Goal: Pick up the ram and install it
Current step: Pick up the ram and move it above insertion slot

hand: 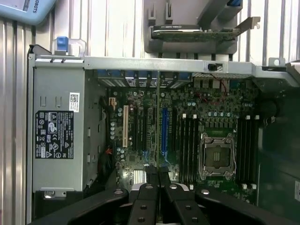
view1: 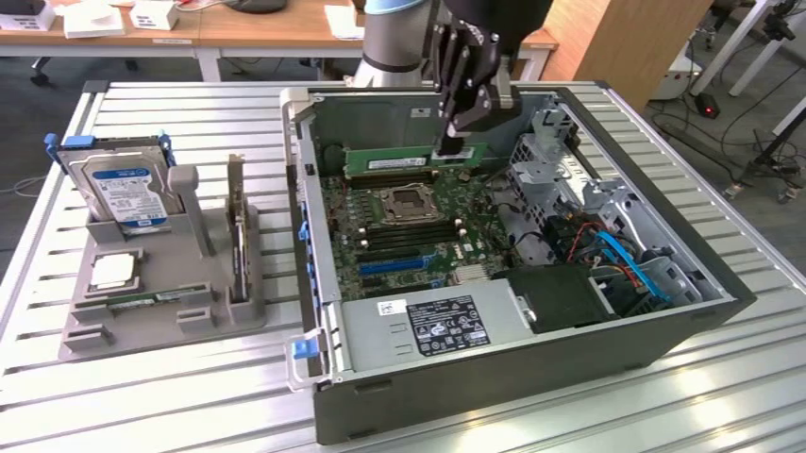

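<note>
the gripper (view1: 456, 149) hung over the open computer case (view1: 504, 401) on the slatted bench (view1: 126, 396), its jaws closed on the ram (view1: 391, 162). the stick was pinched near the end toward the exterior view's right and was carried level, long edge down, with its white label facing the camera. it sat over the middle of the motherboard (view1: 422, 247), on the near side of the cpu socket (view1: 410, 200) and well away from the case's back wall.

in the wrist view the gripper (hand: 158, 180) looked straight down on the board, and the ram showed as a thin line running out from between the jaws, with the dark memory slots (hand: 187, 145) lying beside the socket.

judging by this, the pick-up half of the job was done: the ram was off its holder and in the jaws, inside the outline of the case. the install half looked unfinished. the stick appeared to ride above the board, not seated in a slot, though how much gap remained beneath it could not be told. lining it up with a slot and pressing it home was what remained.

off to the exterior view's left, the grey holder (view1: 75, 335) kept the blue-labelled hard drive (view1: 124, 193), well apart from the case
</note>
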Available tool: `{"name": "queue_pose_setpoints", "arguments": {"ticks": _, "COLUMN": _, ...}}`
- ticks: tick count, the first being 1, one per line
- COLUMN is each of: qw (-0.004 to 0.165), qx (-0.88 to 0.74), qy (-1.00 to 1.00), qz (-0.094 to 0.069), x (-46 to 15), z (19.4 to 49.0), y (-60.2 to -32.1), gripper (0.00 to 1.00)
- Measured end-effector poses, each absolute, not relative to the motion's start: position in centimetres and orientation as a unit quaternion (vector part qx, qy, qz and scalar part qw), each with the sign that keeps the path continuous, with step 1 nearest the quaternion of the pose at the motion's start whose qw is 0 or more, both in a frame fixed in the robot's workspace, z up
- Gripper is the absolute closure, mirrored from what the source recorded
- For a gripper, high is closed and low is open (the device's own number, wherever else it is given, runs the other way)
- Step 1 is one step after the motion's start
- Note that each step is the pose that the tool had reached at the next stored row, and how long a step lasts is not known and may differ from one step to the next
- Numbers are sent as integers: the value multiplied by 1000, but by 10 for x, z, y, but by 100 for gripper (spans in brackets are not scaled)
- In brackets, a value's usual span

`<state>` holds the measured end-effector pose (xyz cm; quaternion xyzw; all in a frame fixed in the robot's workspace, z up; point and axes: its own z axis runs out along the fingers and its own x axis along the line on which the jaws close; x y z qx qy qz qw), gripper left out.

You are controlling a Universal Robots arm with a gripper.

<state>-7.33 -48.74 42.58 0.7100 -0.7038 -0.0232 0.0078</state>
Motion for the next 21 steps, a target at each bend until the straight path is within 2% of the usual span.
{"name": "queue_pose_setpoints", "arguments": {"ticks": 21, "qw": 8, "qx": 710, "qy": -704, "qz": -23, "x": -41, "z": 426, "y": -483, "gripper": 89}}
